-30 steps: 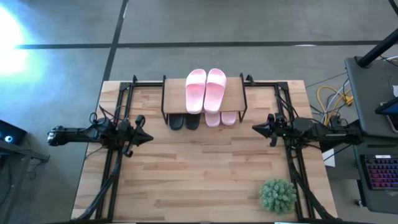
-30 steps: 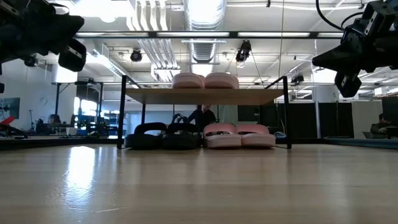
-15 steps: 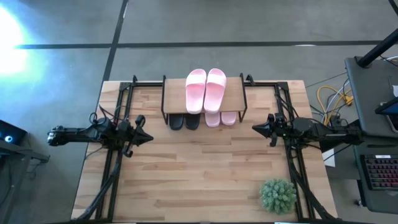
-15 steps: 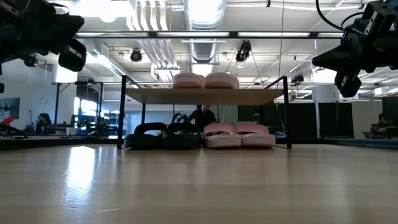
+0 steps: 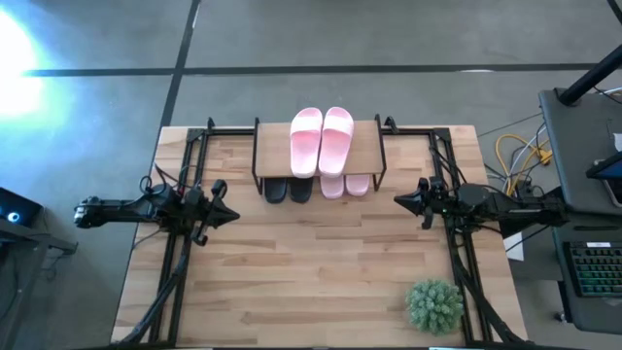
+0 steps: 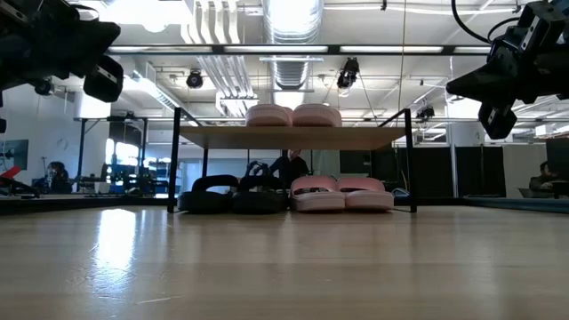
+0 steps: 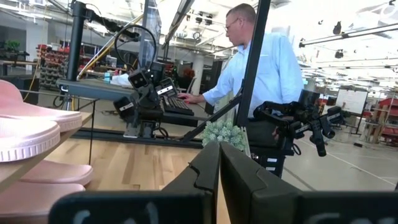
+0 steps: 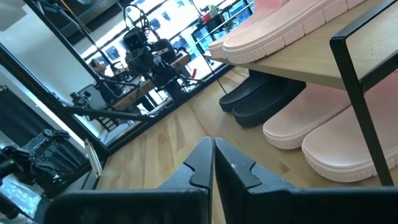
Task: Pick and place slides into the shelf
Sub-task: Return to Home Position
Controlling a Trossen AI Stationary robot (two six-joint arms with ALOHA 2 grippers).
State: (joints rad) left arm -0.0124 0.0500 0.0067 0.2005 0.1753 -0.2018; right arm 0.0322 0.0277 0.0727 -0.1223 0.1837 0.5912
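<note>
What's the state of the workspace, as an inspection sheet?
Surface: light wooden tabletop.
Job's things: low shelf, light wood top, black metal legs; two light pink rubbery slides on top, two pink slides and two black slides underneath.
Clutter: green plant ball, near corner on the right.
Grippers: left gripper and right gripper shut, empty, at the table's sides.
Cables: yellow cables beside the table's right edge.
Surroundings: person in light blue shirt at a desk.

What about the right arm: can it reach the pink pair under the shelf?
Probably yes: the right gripper, shut, hangs beside the shelf; nothing stands between it and the protruding ends of the pink pair.
</note>
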